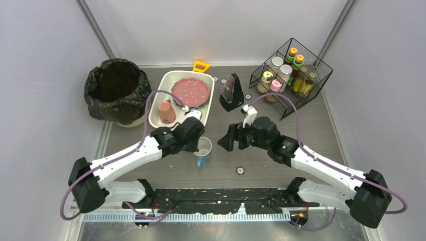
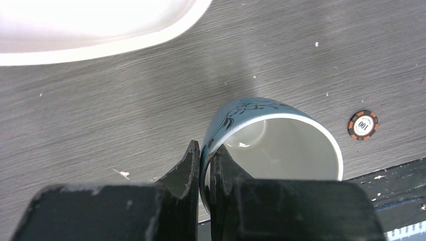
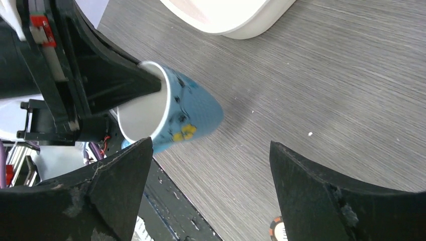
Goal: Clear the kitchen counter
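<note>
Our left hand [image 2: 205, 165] clamps only the thin rim of the blue mug [image 2: 281, 145], which tilts low over the counter [image 1: 281, 165] near the white tub [image 1: 156, 108]. Such a narrow pinch could slip or swing when lifted. Our right hand [image 3: 211, 160] hangs released nearby.

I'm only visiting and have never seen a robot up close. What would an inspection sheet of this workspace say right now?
Surface: kitchen counter, dark wood-grain, a few pale specks.
Job's things: blue mug, tilted; white tub holding a pink plate and a pink jug.
Clutter: poker chip; black wedge-shaped object; wire rack of bottles; black-lined bin at far left.
Grippers: left gripper shut on the mug's rim; right gripper open beside the mug, holding nothing.
Cables: purple cable arcing along each arm.
Surroundings: plain pale walls.
</note>
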Robot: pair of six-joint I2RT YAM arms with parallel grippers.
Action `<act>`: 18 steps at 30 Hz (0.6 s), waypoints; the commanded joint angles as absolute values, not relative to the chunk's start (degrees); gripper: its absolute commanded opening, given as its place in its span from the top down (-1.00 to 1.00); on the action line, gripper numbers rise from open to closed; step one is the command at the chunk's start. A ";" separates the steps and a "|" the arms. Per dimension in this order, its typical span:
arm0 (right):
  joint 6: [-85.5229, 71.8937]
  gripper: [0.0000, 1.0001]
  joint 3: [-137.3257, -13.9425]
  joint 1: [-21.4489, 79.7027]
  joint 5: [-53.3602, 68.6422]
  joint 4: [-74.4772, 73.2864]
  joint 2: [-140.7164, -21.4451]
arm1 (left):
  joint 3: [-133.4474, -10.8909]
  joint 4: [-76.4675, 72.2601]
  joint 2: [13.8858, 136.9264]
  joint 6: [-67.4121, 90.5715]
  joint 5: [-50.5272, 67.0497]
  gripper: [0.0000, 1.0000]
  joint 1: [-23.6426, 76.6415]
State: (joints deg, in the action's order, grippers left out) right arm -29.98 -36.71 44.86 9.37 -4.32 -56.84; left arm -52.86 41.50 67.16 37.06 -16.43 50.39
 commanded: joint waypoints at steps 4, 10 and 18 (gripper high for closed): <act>-33.43 -0.73 -43.86 49.66 4.73 -3.82 -64.10 | -61.94 37.52 73.91 36.07 -23.54 1.00 57.43; -34.24 -0.46 -46.80 51.66 1.42 -8.51 -70.03 | -65.66 38.32 76.53 34.49 -26.99 1.00 60.70; -34.89 0.57 -45.65 51.68 -5.46 -9.54 -70.38 | -67.79 39.81 77.05 32.91 -29.07 0.82 63.04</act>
